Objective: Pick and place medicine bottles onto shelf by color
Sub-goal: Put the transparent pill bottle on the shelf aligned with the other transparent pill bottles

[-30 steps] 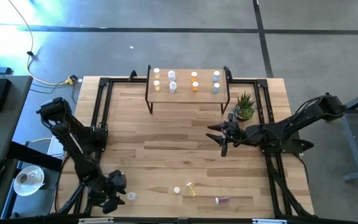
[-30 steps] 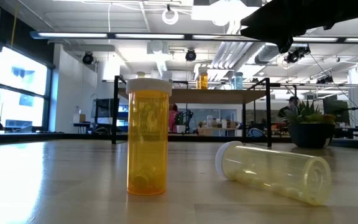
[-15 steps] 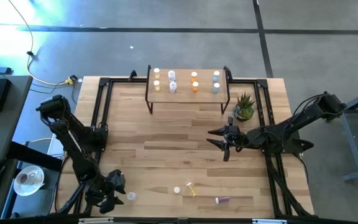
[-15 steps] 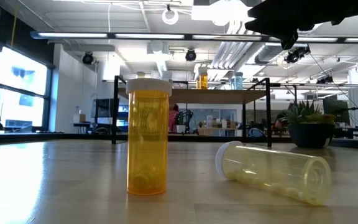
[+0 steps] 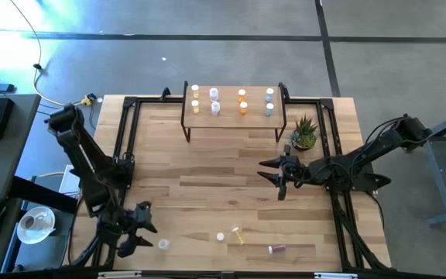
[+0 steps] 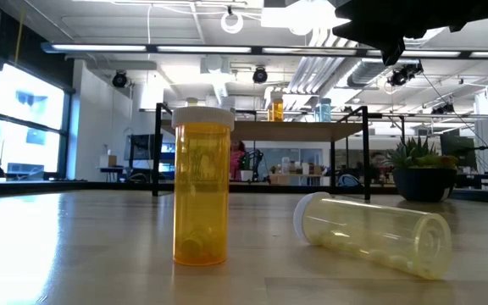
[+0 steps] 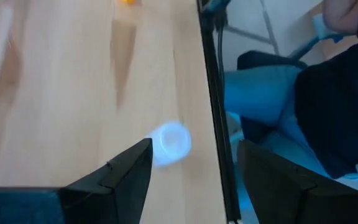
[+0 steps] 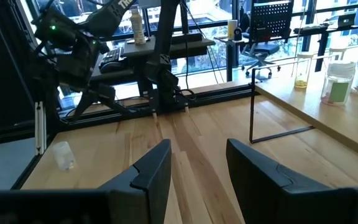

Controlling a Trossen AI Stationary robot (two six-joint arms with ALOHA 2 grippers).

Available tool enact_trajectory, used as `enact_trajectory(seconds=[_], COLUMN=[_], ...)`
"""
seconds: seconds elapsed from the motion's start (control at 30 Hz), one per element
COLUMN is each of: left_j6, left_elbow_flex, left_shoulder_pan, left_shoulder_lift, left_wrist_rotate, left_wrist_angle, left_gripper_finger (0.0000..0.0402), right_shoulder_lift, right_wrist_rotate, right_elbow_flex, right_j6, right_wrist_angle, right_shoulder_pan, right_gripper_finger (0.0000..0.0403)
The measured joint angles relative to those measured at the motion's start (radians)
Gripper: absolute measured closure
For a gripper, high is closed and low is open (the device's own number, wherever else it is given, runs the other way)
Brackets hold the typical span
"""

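Amber-yellow bottle (image 6: 202,186): upright on the wood-plank table (image 5: 207,170) near its front edge, white cap on; a few small pills lie at its bottom, the rest of it is empty.
Pale yellow bottle (image 6: 371,233): on its side just beside the amber one, white cap on, with a row of small pale pills along its lower wall.
Pinkish-red bottle (image 5: 276,249): lying on its side near the front edge, right of the pale yellow one; contents too small to tell.
Clear bottle (image 5: 163,244): lying near the front left corner, close to the table's edge rail; in the left wrist view it shows blurred, and what it holds cannot be told.
Shelf (image 5: 231,117): at the far edge of the table, carrying eight upright white-capped bottles in four pairs, from left to right yellow, clear/white, orange, blue-grey.
Potted plant (image 5: 304,133): green and spiky, on the table just right of the shelf.
Left gripper (image 5: 139,229): low over the front left corner, fingers about half open and holding nothing, the clear bottle just ahead of them.
Right gripper (image 5: 273,172): above the table's right half, in front of the plant, fingers parted, nothing between them.
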Motion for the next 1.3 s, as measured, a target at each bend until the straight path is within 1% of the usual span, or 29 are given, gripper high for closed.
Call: enact_trajectory(seconds=[0.17,0.33,0.47,0.6,0.73,0.83,0.9,1.0,1.3], left_j6=[0.153,0.359,0.543,0.660,0.663,0.629,0.589,0.524,0.358], left_elbow_flex=[0.000,0.005,0.048,0.129,0.231,0.285,0.303,0.306,0.306], left_shoulder_pan=[0.033,0.068,0.086,0.092,0.092,0.092,0.092,0.092,0.068], left_shoulder_lift=[-0.060,-0.106,-0.114,-0.114,-0.105,-0.088,-0.071,-0.037,0.124], left_wrist_rotate=[-0.047,-0.089,-0.092,-0.087,-0.092,-0.102,-0.107,-0.105,-0.037], left_wrist_angle=[0.000,0.004,-0.002,-0.059,-0.224,-0.356,-0.409,-0.447,-0.436], left_gripper_finger=[0.0179,0.0179,0.0179,0.0179,0.0179,0.0179,0.0179,0.0179,0.0179], right_shoulder_lift=[0.000,0.000,0.000,0.000,0.000,0.000,0.000,0.000,0.000], right_wrist_rotate=[0.000,0.000,0.000,0.012,0.052,0.070,0.074,0.074,0.073], right_elbow_flex=[0.000,0.000,0.000,0.000,0.000,0.000,0.000,0.000,0.000], right_j6=[0.000,0.000,-0.001,-0.007,-0.010,-0.010,-0.005,-0.002,-0.002], right_wrist_angle=[0.001,0.001,0.001,0.000,-0.003,-0.016,-0.028,-0.032,-0.035], right_shoulder_pan=[0.000,0.000,-0.002,-0.002,-0.002,-0.002,-0.002,-0.002,-0.002], right_gripper_finger=[0.0256,0.0256,0.0256,0.0256,0.0256,0.0256,0.0256,0.0256,0.0256])
